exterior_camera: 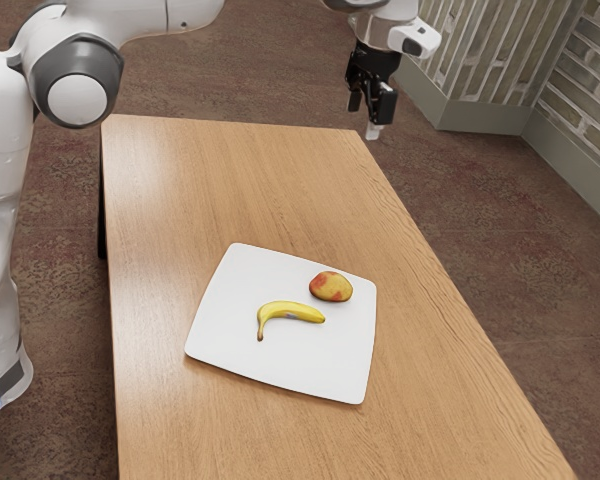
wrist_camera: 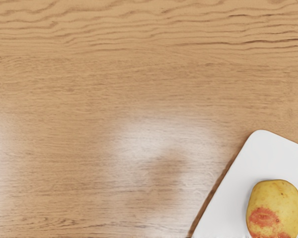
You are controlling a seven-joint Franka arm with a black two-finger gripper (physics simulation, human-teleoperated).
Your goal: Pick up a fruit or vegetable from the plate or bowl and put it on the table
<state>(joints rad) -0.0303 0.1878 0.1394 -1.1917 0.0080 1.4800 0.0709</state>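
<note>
Gripper [exterior_camera: 370,104] seen in the exterior view with its two fingers parted, nothing held between them; it was raised well apart from the plate. Two candidates were noted, both on the white square plate [exterior_camera: 220,335]: a banana [exterior_camera: 293,310] lying on its side near the middle, and a red-and-yellow rounded fruit [exterior_camera: 331,287], probably a mango, near one corner. The two lay close together but apart. No fruit was seen on the bare wood of the table [exterior_camera: 180,185].

Handling, as judged: the rounded fruit was taken to be firm, moderately heavy for its size, smooth-skinned and apt to roll or slip if pinched above its widest part. A grip across its narrower width, at mid-height, was favoured, with light closing to avoid bruising. The banana was judged lighter and softer, easily dented; it was thought best taken across the thick middle of its curve, not by the thin stem end. Care with the raised edge of the plate was advised for either.

Labels: a small bluish-grey mark, possibly a sticker, was noted on the banana's inner curve; no writing could be read. No brand was made out on the rounded fruit or the plate.
</note>
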